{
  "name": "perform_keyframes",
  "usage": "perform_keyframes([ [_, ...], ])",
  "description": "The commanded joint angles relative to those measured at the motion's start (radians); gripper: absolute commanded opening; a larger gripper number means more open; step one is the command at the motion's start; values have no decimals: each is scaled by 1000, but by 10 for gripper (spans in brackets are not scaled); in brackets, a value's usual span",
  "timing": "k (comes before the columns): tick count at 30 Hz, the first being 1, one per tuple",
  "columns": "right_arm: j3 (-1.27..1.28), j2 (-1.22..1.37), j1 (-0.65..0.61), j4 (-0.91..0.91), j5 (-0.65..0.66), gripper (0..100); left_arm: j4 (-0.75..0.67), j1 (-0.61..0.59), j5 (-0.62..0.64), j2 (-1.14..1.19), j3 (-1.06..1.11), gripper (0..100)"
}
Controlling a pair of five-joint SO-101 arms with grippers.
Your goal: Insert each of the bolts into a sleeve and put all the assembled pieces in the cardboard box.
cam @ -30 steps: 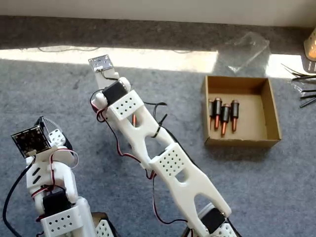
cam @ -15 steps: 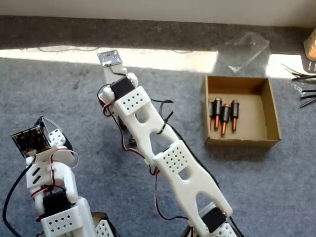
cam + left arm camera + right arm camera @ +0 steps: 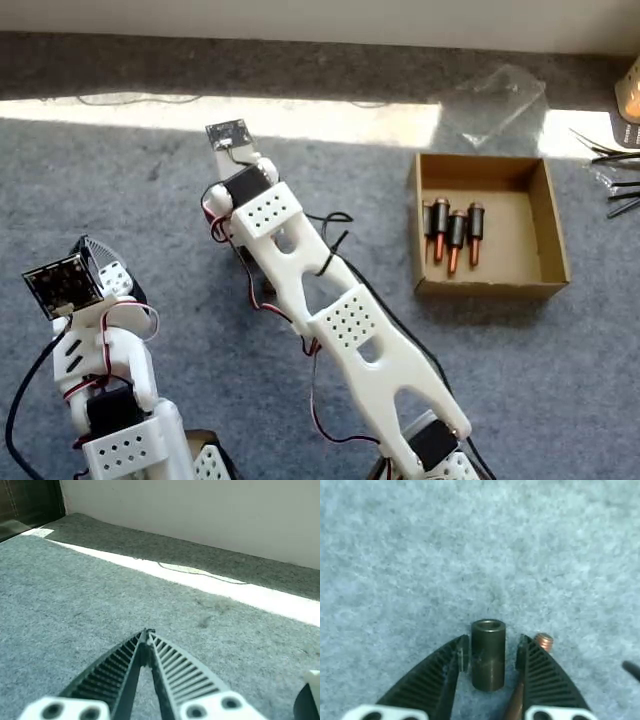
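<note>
- Sleeve (image 3: pixel 488 655): short dark tube on the grey carpet (image 3: pixel 395 555). It appears to lie on its side with the open bore facing the top of the right wrist view, so I take the long axis as level.
- Bolt (image 3: pixel 544 641): copper, just beside the sleeve. The threaded tip is clear to see and the shank passes behind one finger of the claw. It is not yet in the sleeve.
- Right gripper (image 3: pixel 492 650): parted just wider than the sleeve, with one finger (image 3: pixel 451 672) on each side of it. A thin gap shows at either flank, so the claw is around the sleeve but not gripping it, and it holds nothing.
- Key relation: the sleeve sits centred between the jaws, out at the tips.
- Judgement: a straight close should take the sleeve across its diameter. The risk is that the finger nearest the bolt nudges or traps the bolt's shank.
- Left gripper (image 3: pixel 147 636): closed tip to tip and empty, over bare carpet, well apart from the sleeve. The right arm (image 3: pixel 330 300) is plainly the nearer one.
- Cardboard box (image 3: pixel 515 235): well apart from the sleeve. Assembled pieces (image 3: pixel 452 232) lie side by side inside, four by my count.
- Progress (judgement): at least this sleeve and bolt remain to be joined and boxed.
</note>
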Motion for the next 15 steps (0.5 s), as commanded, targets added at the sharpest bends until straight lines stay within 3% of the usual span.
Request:
perform_keyframes([
  [1, -47, -21, 10, -18, -6, 105, 3, -5, -2, -4, 24, 6],
  [9, -50, -21, 13, -18, 0, 4, 3, -5, -2, -4, 24, 7],
  [15, -124, -64, 16, 15, 152, 4, 3, -5, -2, -2, 24, 7],
])
